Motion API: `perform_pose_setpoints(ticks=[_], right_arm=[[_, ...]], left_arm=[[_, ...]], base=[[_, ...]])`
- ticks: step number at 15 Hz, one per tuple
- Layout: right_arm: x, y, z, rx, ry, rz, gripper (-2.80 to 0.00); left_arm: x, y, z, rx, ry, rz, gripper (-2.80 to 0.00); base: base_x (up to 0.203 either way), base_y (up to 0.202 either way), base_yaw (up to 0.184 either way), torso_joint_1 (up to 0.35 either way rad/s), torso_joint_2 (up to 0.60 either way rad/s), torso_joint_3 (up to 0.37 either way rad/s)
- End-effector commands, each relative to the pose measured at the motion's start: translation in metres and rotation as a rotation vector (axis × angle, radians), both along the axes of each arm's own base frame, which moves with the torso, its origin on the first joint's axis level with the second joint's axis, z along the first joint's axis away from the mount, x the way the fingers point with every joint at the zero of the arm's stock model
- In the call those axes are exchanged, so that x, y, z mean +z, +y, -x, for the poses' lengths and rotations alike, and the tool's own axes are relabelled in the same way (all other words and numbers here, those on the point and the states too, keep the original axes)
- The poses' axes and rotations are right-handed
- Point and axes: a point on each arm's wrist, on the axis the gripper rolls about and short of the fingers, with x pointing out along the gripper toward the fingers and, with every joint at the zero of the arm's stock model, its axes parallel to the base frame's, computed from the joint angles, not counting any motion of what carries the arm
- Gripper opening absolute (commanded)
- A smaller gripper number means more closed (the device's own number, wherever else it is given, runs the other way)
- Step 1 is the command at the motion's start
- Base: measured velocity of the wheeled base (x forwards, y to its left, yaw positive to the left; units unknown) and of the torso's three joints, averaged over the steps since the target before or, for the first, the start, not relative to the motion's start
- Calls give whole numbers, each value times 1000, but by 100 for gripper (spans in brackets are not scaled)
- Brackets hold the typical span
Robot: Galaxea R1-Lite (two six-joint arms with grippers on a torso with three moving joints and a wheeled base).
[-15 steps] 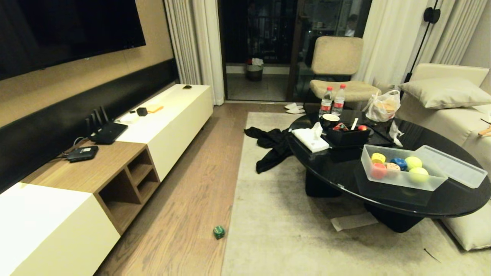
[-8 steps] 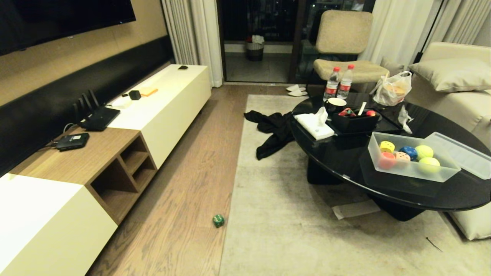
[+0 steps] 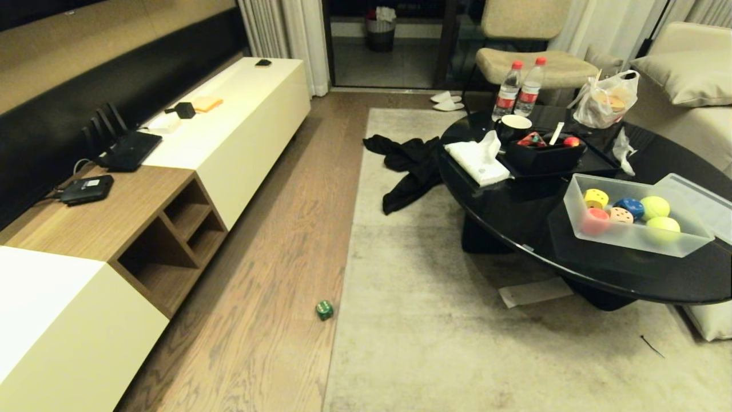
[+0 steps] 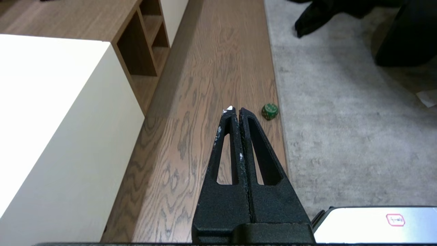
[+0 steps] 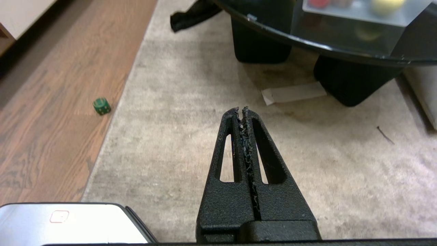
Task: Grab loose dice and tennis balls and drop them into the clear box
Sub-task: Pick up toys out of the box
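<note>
A green die (image 3: 324,309) lies alone on the wood floor (image 3: 274,274), just beside the rug's (image 3: 457,343) edge. The clear box (image 3: 635,243) (four dice, two tennis balls (image 3: 655,207) inside) sits on the black table (image 3: 514,229). Left gripper (image 4: 235,110) and right gripper (image 5: 240,110) hang pinched together, empty.

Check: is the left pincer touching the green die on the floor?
Apart. The left wrist view shows the shut left pincer with bare wood floor between its tips and the green die.
</note>
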Motion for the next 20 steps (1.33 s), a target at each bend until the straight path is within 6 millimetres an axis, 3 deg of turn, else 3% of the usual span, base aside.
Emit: perform_pose_setpoints(ticks=[1, 20], right_arm=[[0, 0, 0, 0, 1, 0, -280], [0, 0, 0, -1, 0, -1, -280]], left_arm=[[0, 0, 0, 0, -1, 1, -280], [0, 0, 0, 1, -1, 2, -280]], base=[[0, 0, 0, 4, 2, -202], [0, 0, 0, 3, 2, -194]])
